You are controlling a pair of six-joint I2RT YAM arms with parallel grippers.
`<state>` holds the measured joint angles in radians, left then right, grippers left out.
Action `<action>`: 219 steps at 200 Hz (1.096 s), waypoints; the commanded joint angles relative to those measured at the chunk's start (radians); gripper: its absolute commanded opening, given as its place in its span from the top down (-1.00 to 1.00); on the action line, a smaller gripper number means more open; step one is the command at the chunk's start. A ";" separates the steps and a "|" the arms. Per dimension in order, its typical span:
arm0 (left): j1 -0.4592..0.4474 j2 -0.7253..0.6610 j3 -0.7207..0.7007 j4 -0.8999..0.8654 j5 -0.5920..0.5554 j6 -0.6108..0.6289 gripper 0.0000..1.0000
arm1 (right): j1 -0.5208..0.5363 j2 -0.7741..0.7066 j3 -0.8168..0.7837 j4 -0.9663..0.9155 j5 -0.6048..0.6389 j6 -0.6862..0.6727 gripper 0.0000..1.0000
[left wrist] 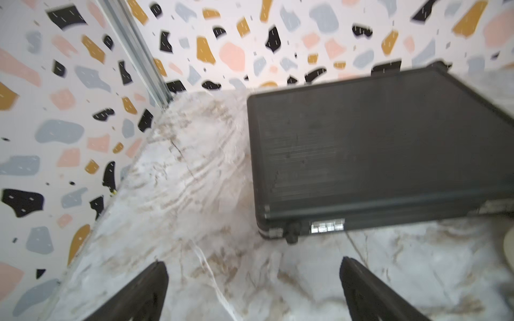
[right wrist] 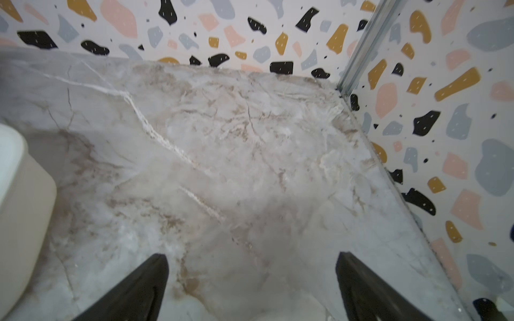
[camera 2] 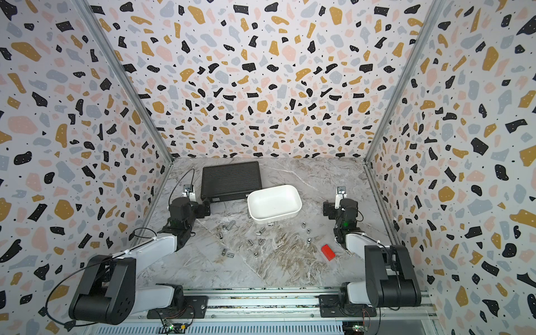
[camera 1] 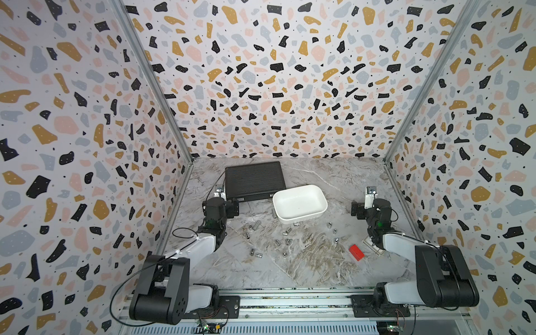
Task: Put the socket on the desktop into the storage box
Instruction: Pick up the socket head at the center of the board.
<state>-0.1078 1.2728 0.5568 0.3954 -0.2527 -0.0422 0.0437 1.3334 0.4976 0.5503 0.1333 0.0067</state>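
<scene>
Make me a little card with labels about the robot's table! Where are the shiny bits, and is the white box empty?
desktop: grey marble pattern
storage box: white, near the middle, empty
sockets: small shiny metal pieces scattered on the desktop in front of the box, none inside
black case: closed, lying flat behind the box, toward the left arm
red block: on the desktop near the right arm
left tool: open, holding nothing, near the black case
right tool: open, holding nothing, over bare desktop
</scene>
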 commanded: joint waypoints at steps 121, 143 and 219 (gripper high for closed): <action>0.003 -0.270 0.256 -0.707 0.394 -0.473 -0.96 | -0.005 -0.273 0.314 -0.930 -0.176 0.654 -0.97; -0.003 -0.254 0.269 -0.777 0.511 -0.485 -0.93 | -0.004 -0.200 0.402 -1.099 -0.251 0.604 -0.76; -0.237 -0.246 0.214 -0.838 0.527 -0.526 -0.85 | 0.070 -0.020 0.476 -1.340 -0.290 0.483 -0.41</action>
<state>-0.2733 1.0447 0.7864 -0.4381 0.2939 -0.5411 0.0647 1.2831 0.9382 -0.6743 -0.1448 0.5423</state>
